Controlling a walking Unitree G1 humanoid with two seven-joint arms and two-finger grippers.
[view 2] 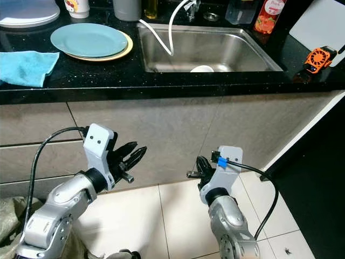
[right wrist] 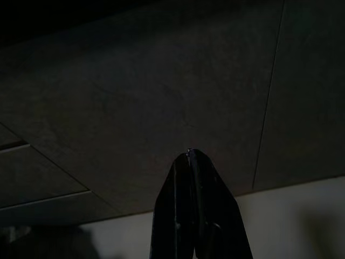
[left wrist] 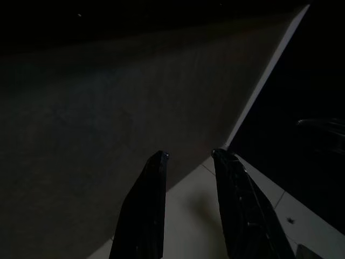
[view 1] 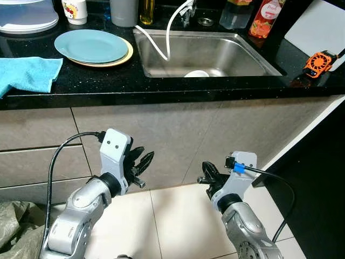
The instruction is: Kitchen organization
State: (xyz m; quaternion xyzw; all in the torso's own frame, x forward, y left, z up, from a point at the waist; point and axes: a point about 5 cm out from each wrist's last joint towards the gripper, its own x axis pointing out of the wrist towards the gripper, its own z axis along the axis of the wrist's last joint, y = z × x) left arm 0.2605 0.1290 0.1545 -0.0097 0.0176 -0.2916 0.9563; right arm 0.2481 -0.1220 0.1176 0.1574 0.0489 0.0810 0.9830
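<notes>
A black speckled bench (view 1: 161,81) is seen ahead, with a stainless steel sink (view 1: 237,51) set into it. A small white bowl (view 1: 197,74) lies in the sink, beside a white hose (view 1: 156,43) hanging from the tap. A light blue plate (view 1: 90,45) is stacked on a cream plate (view 1: 127,54) to the left of the sink, and a turquoise cloth (view 1: 27,74) is spread further left. An orange handheld fan (view 1: 320,62) rests at the bench's right end.

Both arms are held low in front of the grey cabinet fronts (view 1: 178,135). The left gripper (left wrist: 188,162) is parted and empty; the right gripper (right wrist: 188,156) is pressed closed on nothing.
</notes>
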